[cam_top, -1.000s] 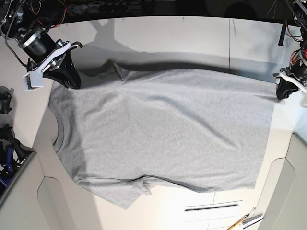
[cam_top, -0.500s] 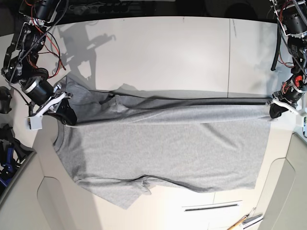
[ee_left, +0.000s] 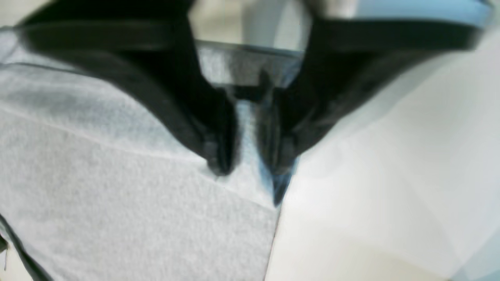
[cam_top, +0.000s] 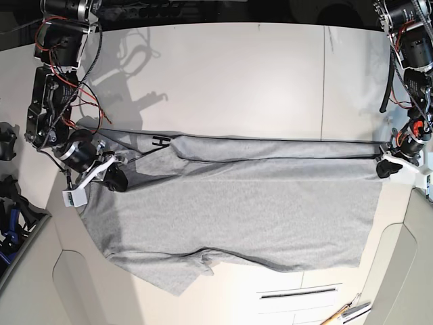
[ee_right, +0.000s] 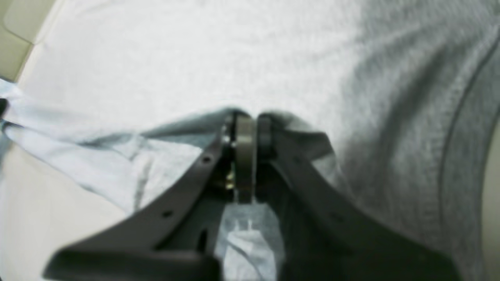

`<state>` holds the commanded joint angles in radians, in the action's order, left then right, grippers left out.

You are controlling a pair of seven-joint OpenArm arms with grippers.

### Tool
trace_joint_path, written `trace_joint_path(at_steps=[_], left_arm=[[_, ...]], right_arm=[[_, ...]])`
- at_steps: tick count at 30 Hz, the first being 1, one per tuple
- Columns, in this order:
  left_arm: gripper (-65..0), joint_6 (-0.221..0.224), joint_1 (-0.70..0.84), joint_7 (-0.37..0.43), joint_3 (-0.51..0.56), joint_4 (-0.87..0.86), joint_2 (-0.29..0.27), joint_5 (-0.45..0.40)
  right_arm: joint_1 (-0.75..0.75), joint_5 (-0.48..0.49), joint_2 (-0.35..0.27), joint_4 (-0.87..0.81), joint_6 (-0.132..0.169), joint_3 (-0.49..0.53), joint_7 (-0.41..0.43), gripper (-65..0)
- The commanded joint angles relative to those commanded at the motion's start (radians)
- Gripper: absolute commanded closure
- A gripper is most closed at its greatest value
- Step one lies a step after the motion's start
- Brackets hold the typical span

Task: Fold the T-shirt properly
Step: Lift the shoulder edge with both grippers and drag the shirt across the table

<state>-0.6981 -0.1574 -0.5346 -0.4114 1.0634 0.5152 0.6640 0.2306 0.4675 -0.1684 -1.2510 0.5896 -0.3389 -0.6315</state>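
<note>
The first fold is under way, not finished: the T-shirt (cam_top: 237,203) lies spread on the white table (cam_top: 223,74), its far edge lifted and carried partway over the body. The left gripper (cam_top: 385,167) is clamped on the hem corner, the right gripper (cam_top: 116,181) on the shoulder. The grey cloth looks soft and slightly wrinkled; later folds remain.

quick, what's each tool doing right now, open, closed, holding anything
Left tool: closed, pinching the T-shirt at its hem corner.
Right tool: closed, gripping the T-shirt near the collar end.
</note>
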Motion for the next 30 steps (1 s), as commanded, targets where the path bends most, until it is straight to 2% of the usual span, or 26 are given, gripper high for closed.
trace_joint_path(at_steps=[2, 3, 6, 7, 9, 11, 12, 15, 17, 19, 23, 30], left_arm=[[-30.4, 0.000, 0.000, 0.000, 0.000, 0.000, 0.000, 0.001], [-30.4, 0.000, -0.001, 0.000, 0.000, 0.000, 0.000, 0.005], [-30.3, 0.000, 0.000, -0.013, -0.024, 0.006, 0.000, 0.024], [-30.3, 0.000, 0.000, -0.037, -0.048, 0.012, 0.000, 0.054], [-30.3, 0.000, 0.000, -0.116, -0.111, 0.021, 0.001, 0.127], [-30.4, 0.000, 0.006, -0.220, -0.167, 0.022, 0.006, 0.208], [-30.4, 0.000, 0.018, -0.242, -0.182, 0.022, 0.011, 0.247], [-31.7, 0.000, 0.050, -0.244, -0.191, 0.022, 0.022, 0.280], [-39.9, 0.000, 0.069, -0.240, -0.191, 0.022, 0.020, 0.287], [-43.7, 0.000, 0.089, -0.236, -0.191, 0.022, 0.015, 0.289], [-43.7, 0.000, 0.125, -0.223, -0.191, 0.022, 0.008, 0.288], [-43.7, 0.000, 0.127, -0.171, -0.190, 0.016, -0.008, 0.241]], right_arm=[[-0.008, 0.003, 0.000, 0.000, -0.003, 0.000, -0.002, -23.8], [-0.010, 0.003, 0.000, 0.000, -0.003, 0.000, -0.009, -26.8], [-0.010, 0.056, 0.000, -0.016, -0.003, -0.028, -0.092, -26.9], [-0.010, 0.085, 0.000, -0.027, -0.003, -0.052, -0.129, -26.9], [-0.022, 0.134, 0.000, -0.061, -0.002, -0.124, -0.183, -26.9], [-0.063, 0.169, 0.000, -0.117, -0.002, -0.215, -0.192, -26.9], [-0.085, 0.184, -0.001, -0.146, -0.002, -0.260, -0.193, -26.9], [-0.145, 0.224, -0.007, -0.193, -0.002, -0.359, -0.201, -26.9], [-0.182, 0.229, -0.022, -0.193, -0.003, -0.399, -0.197, -27.0], [-0.226, 0.233, -0.046, -0.193, -0.007, -0.426, -0.178, -27.2], [-0.289, 0.232, -0.081, -0.186, -0.010, -0.431, -0.143, -44.8], [-0.289, 0.236, -0.080, -0.087, -0.010, -0.403, -0.104, -44.9]])
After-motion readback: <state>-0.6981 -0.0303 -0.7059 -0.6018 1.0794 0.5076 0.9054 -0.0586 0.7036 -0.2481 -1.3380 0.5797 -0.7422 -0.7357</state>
